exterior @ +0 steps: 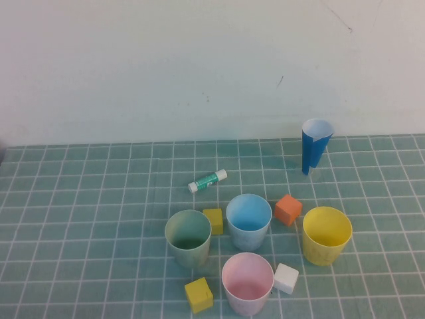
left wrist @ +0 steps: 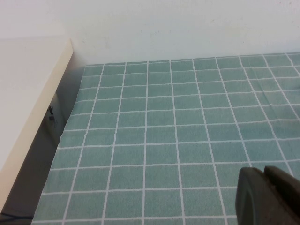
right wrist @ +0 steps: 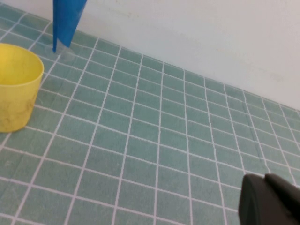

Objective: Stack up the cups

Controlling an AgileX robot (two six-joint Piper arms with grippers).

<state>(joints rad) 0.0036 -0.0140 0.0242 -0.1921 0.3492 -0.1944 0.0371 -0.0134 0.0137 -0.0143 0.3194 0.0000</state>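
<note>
Four cups stand upright and apart on the green checked cloth in the high view: pale green cup (exterior: pixel 188 237), light blue cup (exterior: pixel 249 220), yellow cup (exterior: pixel 327 234) and pink cup (exterior: pixel 248 284) nearest the front. Neither arm shows in the high view. My left gripper (left wrist: pixel 265 174) is shut and empty over bare cloth at the left, with no cup in its view. My right gripper (right wrist: pixel 265 180) is shut and empty, with the yellow cup (right wrist: pixel 16 86) some way off in its view.
A dark-blue paper cone (exterior: pixel 315 145) stands at the back right, also in the right wrist view (right wrist: pixel 65 21). A glue stick (exterior: pixel 207 180) lies behind the cups. Two yellow cubes (exterior: pixel 213 220) (exterior: pixel 198 294), an orange cube (exterior: pixel 287 209) and a white cube (exterior: pixel 285 278) sit among the cups. A white ledge (left wrist: pixel 28 93) borders the cloth's left.
</note>
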